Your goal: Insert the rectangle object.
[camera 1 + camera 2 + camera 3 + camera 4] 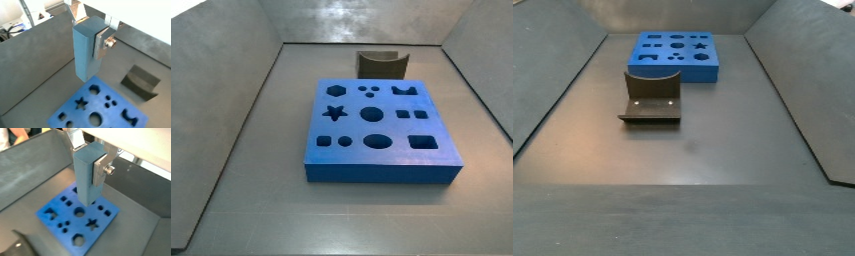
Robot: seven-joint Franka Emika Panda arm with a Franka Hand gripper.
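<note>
Both wrist views looking down past gripper onto board, from opposite sides. Side views sitting high, facing each other across board and fixture, sharing both.

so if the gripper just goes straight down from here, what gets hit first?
Probably the blue board: in both wrist views, the rectangle object held in the gripper hangs above it. Exact spot unclear.
</note>
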